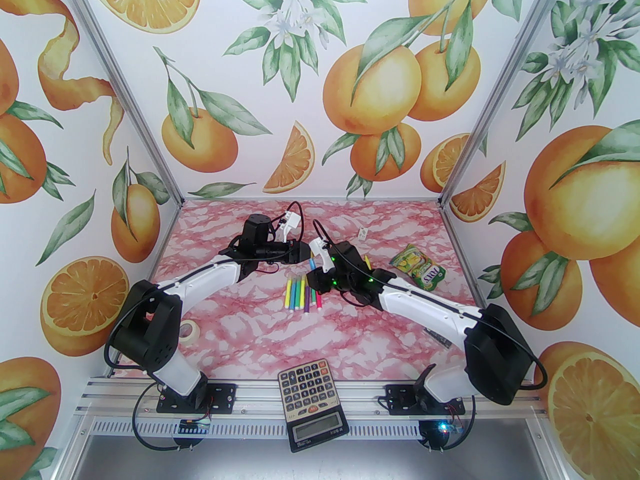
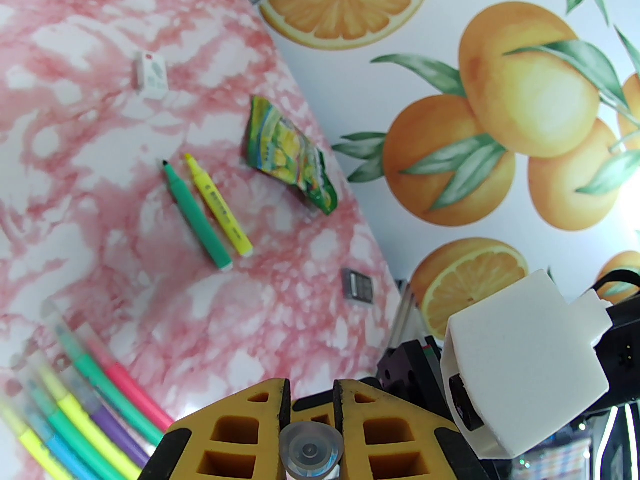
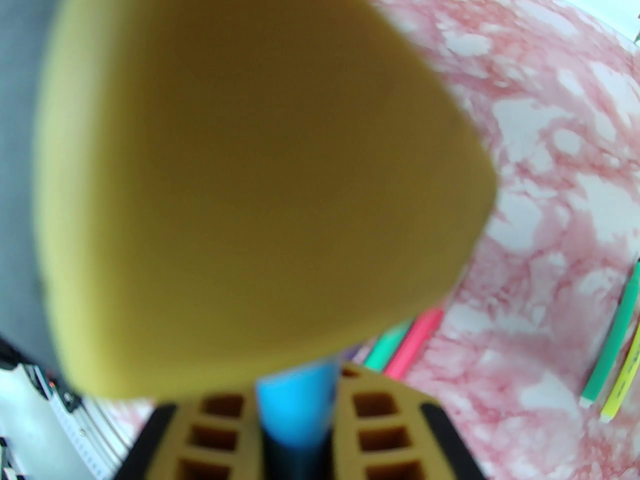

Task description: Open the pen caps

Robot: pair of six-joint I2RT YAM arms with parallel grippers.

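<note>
- While the left gripper (image 2: 312, 390) pinches narrowly on a pale round cap (image 2: 310, 450) seen end-on, the right gripper (image 3: 295, 393) is clamped on the barrel of a blue pen (image 3: 295, 413). The two meet tip to tip above the middle of the worktop (image 1: 260, 328).
- Just on the near side of the grippers, a row of pens (image 1: 301, 294) lies side by side mid-worktop, with pale caps on their far ends.
- Toward the right edge, a green pen (image 2: 197, 218) and a yellow pen (image 2: 218, 206) lie next to each other, their tips bare.
- Beyond them, close to the right edge, lies a green-yellow snack pouch (image 1: 417, 268).
- A small white tag (image 1: 363, 233) sits toward the far edge.
- A tape roll (image 1: 190, 328) lies near the left edge.
- A calculator (image 1: 312, 408) overhangs the near edge.
</note>
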